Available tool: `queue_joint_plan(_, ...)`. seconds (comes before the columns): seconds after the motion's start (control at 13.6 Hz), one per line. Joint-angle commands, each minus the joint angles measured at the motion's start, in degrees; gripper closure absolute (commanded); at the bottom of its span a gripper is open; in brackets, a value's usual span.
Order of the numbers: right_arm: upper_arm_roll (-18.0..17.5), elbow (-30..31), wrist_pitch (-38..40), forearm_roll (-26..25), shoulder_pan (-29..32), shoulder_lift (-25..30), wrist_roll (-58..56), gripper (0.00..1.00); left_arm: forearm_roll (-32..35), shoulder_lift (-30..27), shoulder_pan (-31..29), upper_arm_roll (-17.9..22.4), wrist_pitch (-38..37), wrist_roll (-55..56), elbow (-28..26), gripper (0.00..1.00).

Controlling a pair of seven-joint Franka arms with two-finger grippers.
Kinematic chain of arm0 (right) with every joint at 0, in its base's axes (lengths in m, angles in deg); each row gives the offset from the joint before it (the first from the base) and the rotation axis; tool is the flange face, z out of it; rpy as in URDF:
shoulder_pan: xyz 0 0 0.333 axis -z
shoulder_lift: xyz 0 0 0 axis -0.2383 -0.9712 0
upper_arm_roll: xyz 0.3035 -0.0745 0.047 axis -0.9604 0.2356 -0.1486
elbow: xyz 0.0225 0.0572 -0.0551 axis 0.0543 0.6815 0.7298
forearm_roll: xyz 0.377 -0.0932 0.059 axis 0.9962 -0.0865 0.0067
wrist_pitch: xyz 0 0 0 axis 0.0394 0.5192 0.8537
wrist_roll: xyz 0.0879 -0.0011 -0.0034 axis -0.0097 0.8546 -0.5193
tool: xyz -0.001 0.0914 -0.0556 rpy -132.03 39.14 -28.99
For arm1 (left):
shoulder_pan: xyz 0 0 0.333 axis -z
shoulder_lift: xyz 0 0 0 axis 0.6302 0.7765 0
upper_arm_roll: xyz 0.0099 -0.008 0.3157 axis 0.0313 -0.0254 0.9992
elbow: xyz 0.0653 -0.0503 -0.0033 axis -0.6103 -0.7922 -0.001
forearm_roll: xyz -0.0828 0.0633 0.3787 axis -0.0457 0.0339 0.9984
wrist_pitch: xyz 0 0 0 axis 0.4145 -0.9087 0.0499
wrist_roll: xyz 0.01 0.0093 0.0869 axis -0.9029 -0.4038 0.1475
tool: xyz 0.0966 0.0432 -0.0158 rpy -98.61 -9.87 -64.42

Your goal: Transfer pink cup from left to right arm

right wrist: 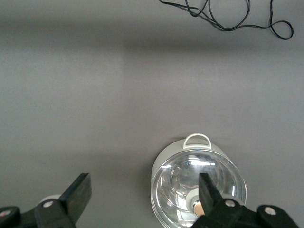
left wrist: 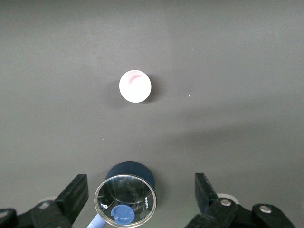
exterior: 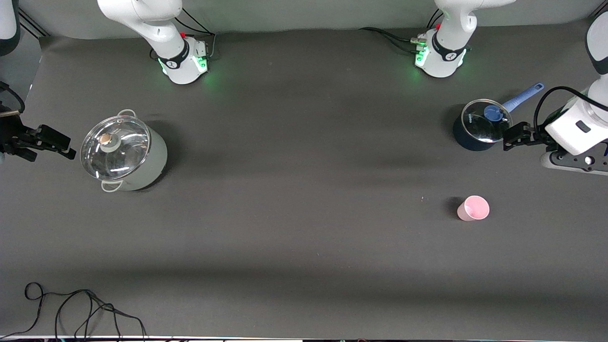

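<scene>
A pink cup (exterior: 473,208) (left wrist: 135,86) stands upright on the dark table (exterior: 294,228), alone and untouched, toward the left arm's end. A blue saucepan (exterior: 480,124) (left wrist: 126,196) with a glass lid sits farther from the front camera than the cup. The left gripper (exterior: 515,135) (left wrist: 141,192) hovers high above the table, fingers spread wide and empty. Well apart from the cup, at the right arm's end, stands a grey-green lidded pot (exterior: 122,151) (right wrist: 198,186). The right gripper (exterior: 52,145) (right wrist: 145,194) waits high above the table, fingers apart, holding nothing.
</scene>
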Motion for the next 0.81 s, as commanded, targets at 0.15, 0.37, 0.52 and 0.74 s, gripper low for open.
queue_joint_plan(0.15, 0.61, -0.57, 0.42, -0.59, -0.71, -0.11, -1.1, 0.0, -0.01, 0.38, 0.02, 0.07, -1.54, 0.33, 1.21, 0.0)
queue_joint_plan(0.37, 0.52, -0.57, 0.42, -0.59, -0.71, -0.11, -1.1, 0.0, -0.01, 0.38, 0.02, 0.07, -1.54, 0.25, 1.21, 0.0)
queue_joint_plan(0.52, 0.61, -0.57, 0.42, -0.59, -0.71, -0.11, -1.1, 0.0, -0.01, 0.38, 0.02, 0.07, -1.54, 0.25, 1.21, 0.0)
queue_joint_plan(0.74, 0.61, -0.57, 0.42, -0.59, -0.71, -0.11, -1.1, 0.0, 0.87, 0.46, 0.03, 0.07, -1.54, -0.63, 1.21, 0.0)
